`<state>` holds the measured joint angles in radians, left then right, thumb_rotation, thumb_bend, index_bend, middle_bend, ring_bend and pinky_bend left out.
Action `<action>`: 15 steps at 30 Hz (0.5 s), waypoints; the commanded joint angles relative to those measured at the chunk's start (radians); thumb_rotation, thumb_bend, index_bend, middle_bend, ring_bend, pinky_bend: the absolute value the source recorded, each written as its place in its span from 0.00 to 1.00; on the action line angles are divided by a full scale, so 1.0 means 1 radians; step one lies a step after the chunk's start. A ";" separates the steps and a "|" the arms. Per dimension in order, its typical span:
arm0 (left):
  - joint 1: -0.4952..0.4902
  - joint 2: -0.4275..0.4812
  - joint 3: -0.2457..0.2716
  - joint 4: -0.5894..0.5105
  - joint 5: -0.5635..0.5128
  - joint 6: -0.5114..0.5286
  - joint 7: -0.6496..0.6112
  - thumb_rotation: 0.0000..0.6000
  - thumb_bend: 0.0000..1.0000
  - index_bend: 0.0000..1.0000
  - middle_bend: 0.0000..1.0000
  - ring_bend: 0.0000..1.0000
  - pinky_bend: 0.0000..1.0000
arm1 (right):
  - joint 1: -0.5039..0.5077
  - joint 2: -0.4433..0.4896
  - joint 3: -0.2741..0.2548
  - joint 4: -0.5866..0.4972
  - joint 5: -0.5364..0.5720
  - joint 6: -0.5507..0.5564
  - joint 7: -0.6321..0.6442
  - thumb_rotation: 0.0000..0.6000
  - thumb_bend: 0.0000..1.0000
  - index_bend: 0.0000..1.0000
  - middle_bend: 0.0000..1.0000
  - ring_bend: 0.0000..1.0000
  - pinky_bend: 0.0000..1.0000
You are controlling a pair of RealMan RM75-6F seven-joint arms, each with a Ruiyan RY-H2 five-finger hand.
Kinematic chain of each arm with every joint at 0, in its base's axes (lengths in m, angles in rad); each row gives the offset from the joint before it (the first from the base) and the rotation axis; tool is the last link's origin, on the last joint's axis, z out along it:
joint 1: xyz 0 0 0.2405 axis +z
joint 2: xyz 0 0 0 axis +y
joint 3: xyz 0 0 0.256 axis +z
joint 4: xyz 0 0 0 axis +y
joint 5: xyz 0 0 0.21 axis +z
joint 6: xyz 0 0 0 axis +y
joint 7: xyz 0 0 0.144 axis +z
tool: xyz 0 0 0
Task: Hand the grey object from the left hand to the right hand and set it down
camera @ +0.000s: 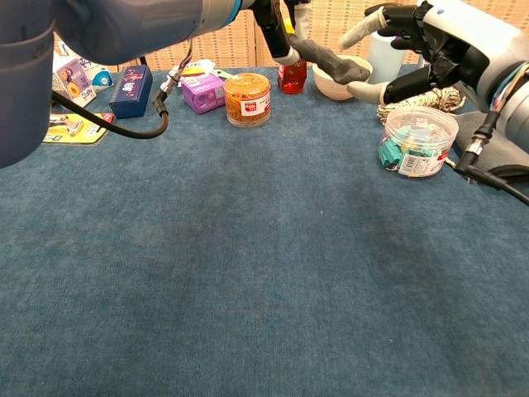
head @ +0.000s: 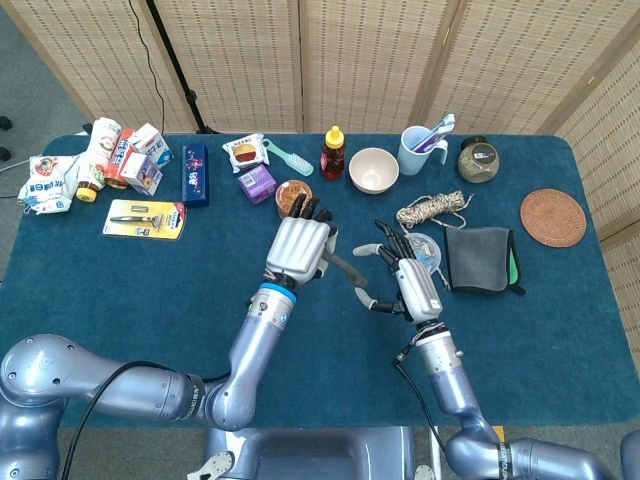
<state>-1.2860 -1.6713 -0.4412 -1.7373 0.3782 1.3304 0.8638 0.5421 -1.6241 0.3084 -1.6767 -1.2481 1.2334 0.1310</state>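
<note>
My left hand (head: 298, 245) grips one end of the grey object (head: 345, 268), a slim dark-grey bar, and holds it in the air over the middle of the table. In the chest view the grey object (camera: 326, 58) slants down to the right from the left hand (camera: 277, 25). My right hand (head: 408, 282) hangs just to the right of the bar's free end. The right hand (camera: 434, 41) has its fingers spread, one above and the thumb below the bar's tip, not closed on it.
A clear tub of clips (camera: 416, 141) and a coil of rope (head: 433, 208) lie under the right hand. A dark cloth (head: 480, 258), a round coaster (head: 553, 217), a bowl (head: 373, 169), an orange jar (camera: 247, 98) and a purple box (camera: 203, 91) sit nearby. Packages line the far left.
</note>
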 commanded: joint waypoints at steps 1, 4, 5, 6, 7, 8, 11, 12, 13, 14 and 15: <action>0.001 -0.001 0.000 -0.001 0.000 0.000 0.000 1.00 0.50 0.76 0.27 0.06 0.00 | 0.000 -0.002 0.002 0.003 0.002 0.001 -0.001 1.00 0.31 0.38 0.07 0.00 0.00; 0.004 -0.001 0.003 -0.008 0.005 0.001 0.002 1.00 0.50 0.76 0.27 0.06 0.00 | 0.001 -0.006 0.006 0.009 0.009 0.001 -0.003 1.00 0.31 0.40 0.09 0.00 0.00; 0.005 -0.001 0.004 -0.010 0.008 0.002 0.003 1.00 0.50 0.76 0.27 0.06 0.00 | 0.002 -0.006 0.008 0.010 0.010 0.000 -0.002 1.00 0.31 0.40 0.09 0.00 0.00; 0.006 0.000 0.005 -0.011 0.010 0.002 0.003 1.00 0.50 0.76 0.27 0.06 0.00 | 0.002 -0.007 0.008 0.011 0.011 0.000 -0.001 1.00 0.31 0.41 0.09 0.00 0.00; 0.007 0.000 0.005 -0.012 0.011 0.002 0.003 1.00 0.50 0.76 0.27 0.06 0.00 | 0.002 -0.007 0.009 0.012 0.012 -0.001 -0.002 1.00 0.31 0.41 0.09 0.00 0.00; 0.008 0.000 0.005 -0.013 0.012 0.002 0.003 1.00 0.50 0.76 0.27 0.06 0.00 | 0.003 -0.007 0.009 0.013 0.012 -0.002 -0.002 1.00 0.31 0.42 0.10 0.00 0.00; 0.011 0.001 0.009 -0.016 0.016 0.001 0.005 1.00 0.50 0.76 0.27 0.06 0.00 | 0.004 -0.008 0.012 0.015 0.015 -0.003 0.000 1.00 0.31 0.43 0.11 0.00 0.00; 0.012 0.001 0.010 -0.016 0.017 0.001 0.006 1.00 0.50 0.76 0.27 0.06 0.00 | 0.004 -0.008 0.013 0.015 0.015 -0.003 0.000 1.00 0.31 0.44 0.11 0.01 0.00; 0.014 0.001 0.012 -0.016 0.018 0.001 0.006 1.00 0.50 0.76 0.27 0.06 0.00 | 0.004 -0.008 0.014 0.016 0.015 -0.003 0.001 1.00 0.31 0.45 0.12 0.01 0.00; 0.014 0.000 0.012 -0.016 0.017 0.000 0.006 1.00 0.50 0.76 0.27 0.06 0.00 | 0.003 -0.008 0.014 0.016 0.014 -0.002 0.001 1.00 0.31 0.46 0.12 0.01 0.00; 0.015 0.000 0.013 -0.017 0.017 0.000 0.007 1.00 0.50 0.76 0.27 0.06 0.00 | 0.003 -0.008 0.014 0.016 0.015 -0.002 0.001 1.00 0.31 0.46 0.13 0.02 0.00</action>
<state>-1.2709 -1.6713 -0.4287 -1.7538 0.3954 1.3302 0.8706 0.5456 -1.6322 0.3227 -1.6608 -1.2335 1.2310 0.1320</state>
